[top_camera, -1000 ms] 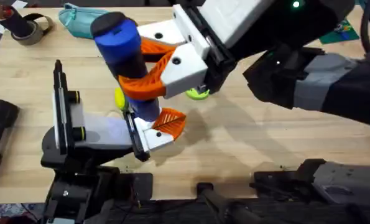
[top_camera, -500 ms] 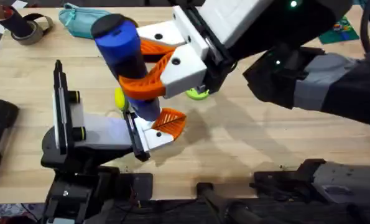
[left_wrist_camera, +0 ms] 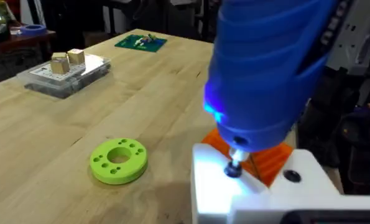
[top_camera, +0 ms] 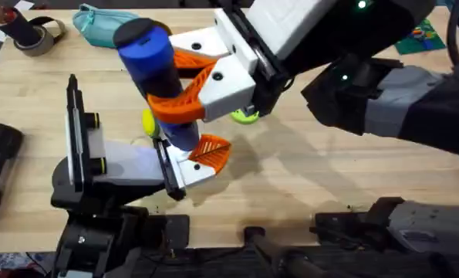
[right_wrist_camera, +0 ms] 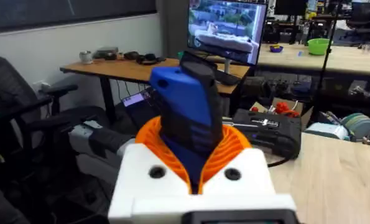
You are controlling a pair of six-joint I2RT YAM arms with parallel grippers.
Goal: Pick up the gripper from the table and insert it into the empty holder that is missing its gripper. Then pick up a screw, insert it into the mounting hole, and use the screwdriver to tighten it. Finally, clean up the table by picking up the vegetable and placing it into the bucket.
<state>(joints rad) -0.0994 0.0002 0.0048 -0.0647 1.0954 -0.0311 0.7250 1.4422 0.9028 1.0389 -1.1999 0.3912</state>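
Observation:
My right gripper [top_camera: 170, 83] reaches in from the right, its orange ribbed pads shut on the blue screwdriver [top_camera: 148, 54], which stands upright with its black cap up. In the left wrist view the screwdriver [left_wrist_camera: 265, 74] glows blue near its nose, and its bit sits on a small screw [left_wrist_camera: 233, 168] in the white gripper part [left_wrist_camera: 247, 193]. That white part with its orange pad [top_camera: 202, 158] sits in the black holder [top_camera: 82, 174] at the lower left, at my left arm's end. A small yellow rounded thing [top_camera: 147, 122] peeks out beside the shaft; I cannot tell if it is the vegetable. The bucket is out of view.
A green ring with holes [left_wrist_camera: 118, 162] lies on the wood just beyond the holder. A teal pouch [top_camera: 106, 23] and a tape roll [top_camera: 36, 35] sit at the far left. A clear box with wooden blocks [left_wrist_camera: 66, 71] and a green card [left_wrist_camera: 141, 42] lie farther right.

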